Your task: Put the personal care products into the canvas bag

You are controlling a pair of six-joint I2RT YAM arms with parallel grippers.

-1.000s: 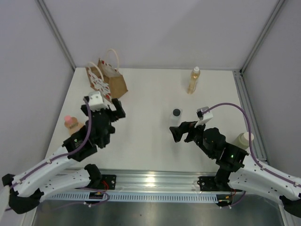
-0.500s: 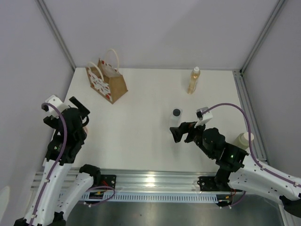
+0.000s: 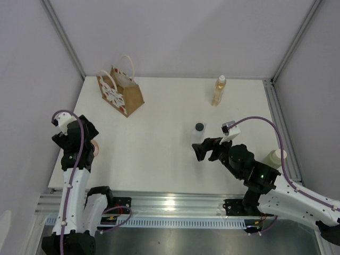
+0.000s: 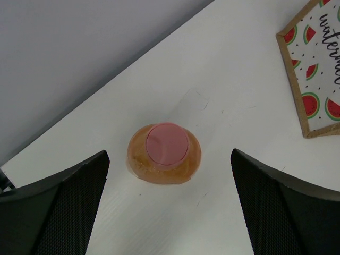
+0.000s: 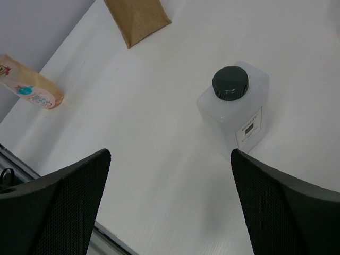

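Item inspected first: the peach bottle (image 4: 164, 154) with its pink cap (image 4: 167, 144) stands upright at the left edge of the table (image 3: 159, 159), roughly midway along it, untouched. My left gripper (image 4: 169, 159) is now tilted, above and to one side of it, fingers spread wide with one to either side and clear of the bottle. This is the change of note: a second ago that gripper was up near the canvas bag (image 3: 121, 93) in the far left corner, and it has since swung back to the left edge. I judge this to be the start of a first pick, with descent and closing yet to come. The bag stands upright with its handles up, and its patterned side shows at the corner of my left wrist view; I cannot see inside it. My right gripper (image 5: 170, 159) has barely shifted; it is wide open, holds nothing, and faces the white bottle (image 5: 236, 106) just right of the table's centre without touching it. The amber bottle (image 3: 218, 91) stands by the far edge, the cream bottle (image 3: 276, 158) at the right edge. All four products remain outside the bag.
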